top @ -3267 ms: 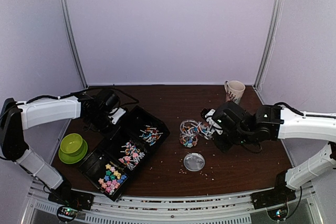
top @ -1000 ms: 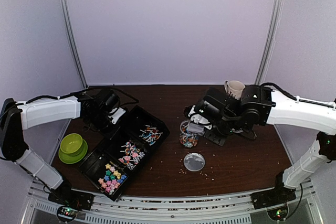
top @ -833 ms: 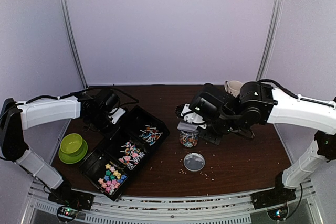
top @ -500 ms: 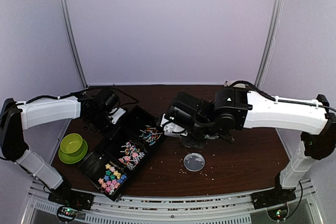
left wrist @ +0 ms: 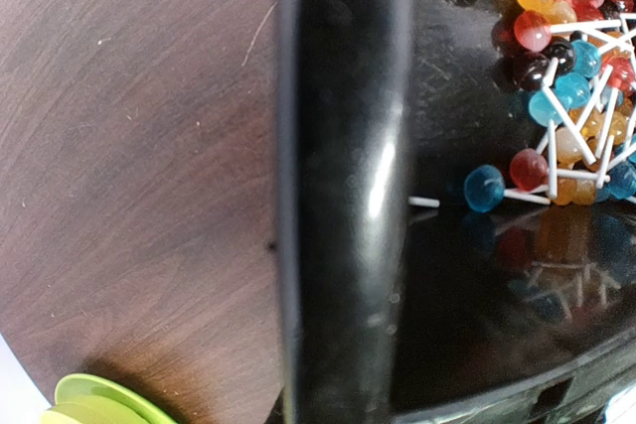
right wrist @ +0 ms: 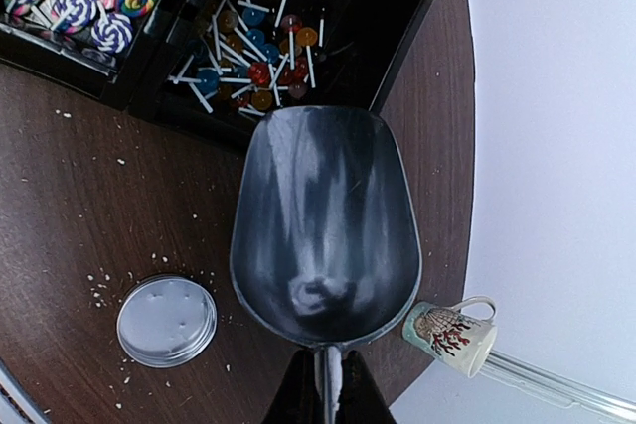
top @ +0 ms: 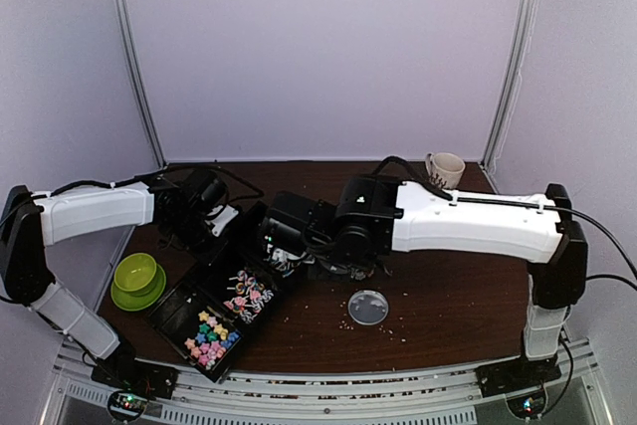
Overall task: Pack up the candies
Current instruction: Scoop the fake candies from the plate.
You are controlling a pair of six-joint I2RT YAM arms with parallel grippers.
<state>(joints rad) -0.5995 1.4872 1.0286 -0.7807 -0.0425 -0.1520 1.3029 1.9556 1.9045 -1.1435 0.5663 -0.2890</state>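
The right arm (top: 468,226) is stretching across the desk (right wrist: 60,196) from its right edge toward the left. In the top view it is covering the far end of the black tray (left wrist: 343,196), which is lying slantwise near the desk's left edge. The right gripper (right wrist: 328,389) is pinching the thin handle of a metal scoop (right wrist: 323,235), fingers pressed tight on it. The scoop's bowl is showing bare metal inside and is hanging over the tray's rim beside the far compartment, blocking part of that rim and the desk in the wrist view.

The candies are lying in the tray's 3 compartments. The small ball lollipops (right wrist: 253,71) on white sticks are filling the far one, the swirl lollipops (top: 249,296) the middle one, and the star-shaped sweets (top: 211,335) the one nearest the desk's near edge.

The left gripper (top: 212,218) is sitting at the tray's far left rim, jaws nearly together and pinching that rim; its own fingers are not showing in its wrist view.

A round metal lid (right wrist: 166,321) is lying flat toward the desk's near edge, apart from the tray. Pale crumbs (right wrist: 109,285) are lying scattered around it. A patterned mug (right wrist: 447,327) is standing at the far right corner. A green bowl (top: 137,276) is sitting at the left edge, just beside the tray.
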